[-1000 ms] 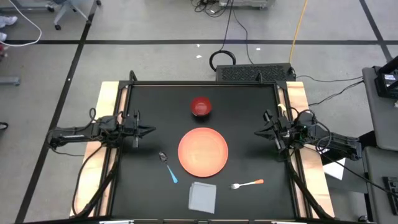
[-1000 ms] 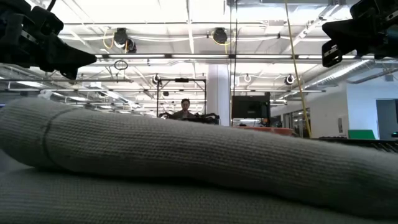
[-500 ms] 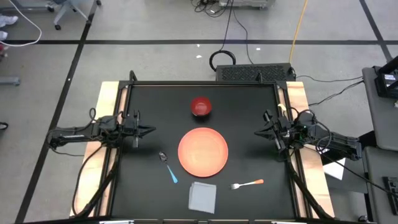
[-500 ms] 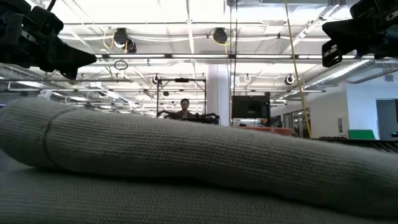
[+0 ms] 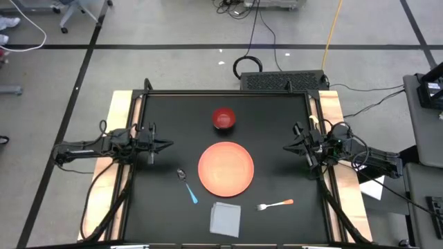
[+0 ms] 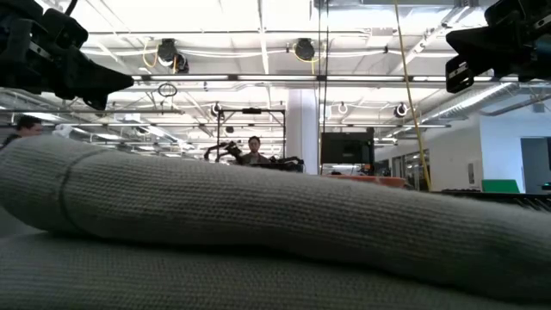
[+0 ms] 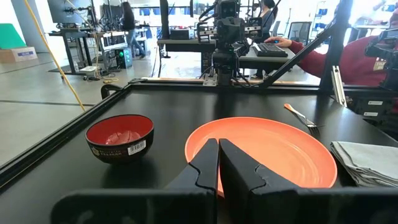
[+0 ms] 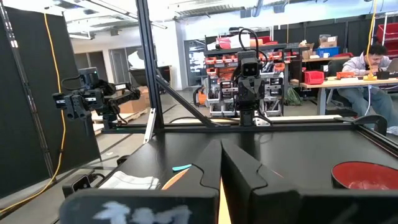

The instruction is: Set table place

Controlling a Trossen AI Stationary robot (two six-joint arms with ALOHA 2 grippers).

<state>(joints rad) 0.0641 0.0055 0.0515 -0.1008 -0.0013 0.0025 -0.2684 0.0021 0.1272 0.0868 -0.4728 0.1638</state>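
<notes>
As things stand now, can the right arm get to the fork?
Probably yes. The fork lies alone on the table, on the right gripper side, with nothing between them; the plate sits farther in.

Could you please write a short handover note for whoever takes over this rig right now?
Left gripper shut, empty, at the table's left edge. Right gripper shut, empty, at the right edge.
Plate at centre, red bowl behind it.
Spoon front-left of the plate, napkin in front, fork front-right.
Nothing is held; whether the setting is finished cannot be told.
</notes>
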